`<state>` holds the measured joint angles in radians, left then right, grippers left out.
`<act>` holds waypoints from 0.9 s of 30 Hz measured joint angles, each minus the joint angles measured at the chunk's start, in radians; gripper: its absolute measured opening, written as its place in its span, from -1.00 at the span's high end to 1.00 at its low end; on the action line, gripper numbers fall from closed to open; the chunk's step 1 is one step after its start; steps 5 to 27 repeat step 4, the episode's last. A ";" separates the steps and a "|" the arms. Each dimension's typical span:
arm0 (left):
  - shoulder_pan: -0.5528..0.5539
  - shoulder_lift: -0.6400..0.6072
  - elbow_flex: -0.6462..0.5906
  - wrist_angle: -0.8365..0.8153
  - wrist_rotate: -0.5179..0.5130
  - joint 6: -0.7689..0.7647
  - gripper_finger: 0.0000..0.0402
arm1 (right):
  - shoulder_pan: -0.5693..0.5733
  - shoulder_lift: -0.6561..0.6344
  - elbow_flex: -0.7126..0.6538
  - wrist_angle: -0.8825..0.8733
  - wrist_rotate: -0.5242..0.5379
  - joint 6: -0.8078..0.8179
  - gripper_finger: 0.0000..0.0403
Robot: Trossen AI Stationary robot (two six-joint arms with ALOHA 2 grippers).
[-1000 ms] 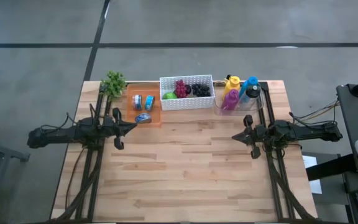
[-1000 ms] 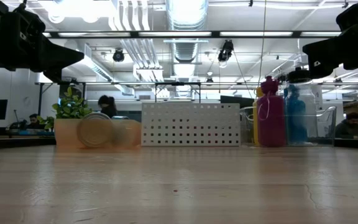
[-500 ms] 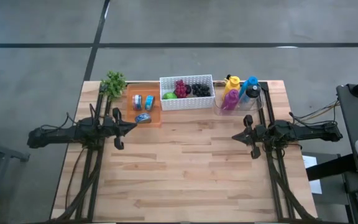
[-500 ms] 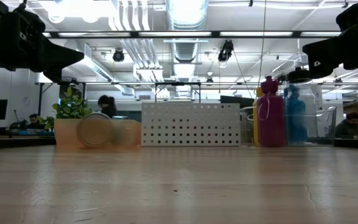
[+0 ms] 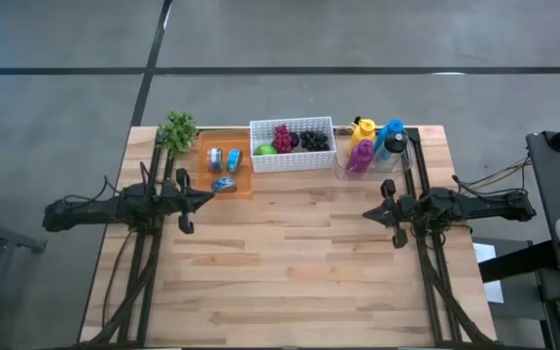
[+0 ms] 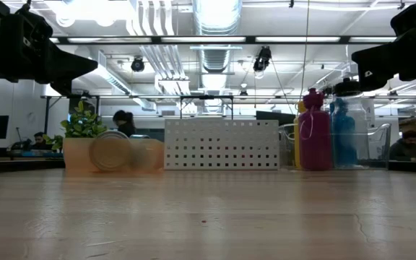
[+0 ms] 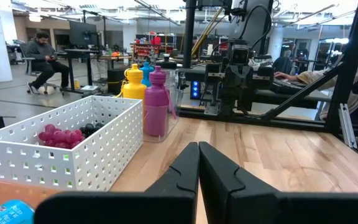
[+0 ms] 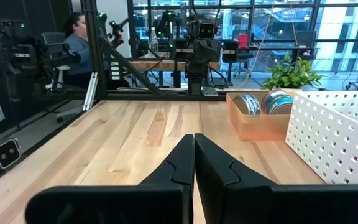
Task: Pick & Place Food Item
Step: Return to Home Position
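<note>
We see left gripper (image 5: 208,198) mid-left, right gripper (image 5: 368,212) mid-right, both with fingers pressed together, holding nothing. Purple grapes (image 5: 282,136) lie inside white bin (image 5: 293,162), top centre.

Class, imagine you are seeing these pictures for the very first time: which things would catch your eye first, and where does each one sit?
The white bin at the far edge of the table stands out, holding grapes and other fruit. Bright bottles stand right of it, an orange tray of tins left. The left pincer and right pincer hang shut at the sides, tips facing.
</note>
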<state>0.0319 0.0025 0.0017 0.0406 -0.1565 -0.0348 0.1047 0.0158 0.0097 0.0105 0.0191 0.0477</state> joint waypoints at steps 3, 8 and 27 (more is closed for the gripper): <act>0.000 0.000 0.000 0.000 0.000 0.000 0.92 | 0.000 0.000 0.000 0.000 0.000 -0.002 0.96; 0.000 0.000 0.000 0.000 0.000 0.000 0.92 | 0.000 0.000 0.000 0.000 0.000 -0.001 0.96; 0.000 0.000 0.000 0.000 0.000 0.000 0.92 | 0.000 0.000 0.000 0.000 0.000 -0.001 0.96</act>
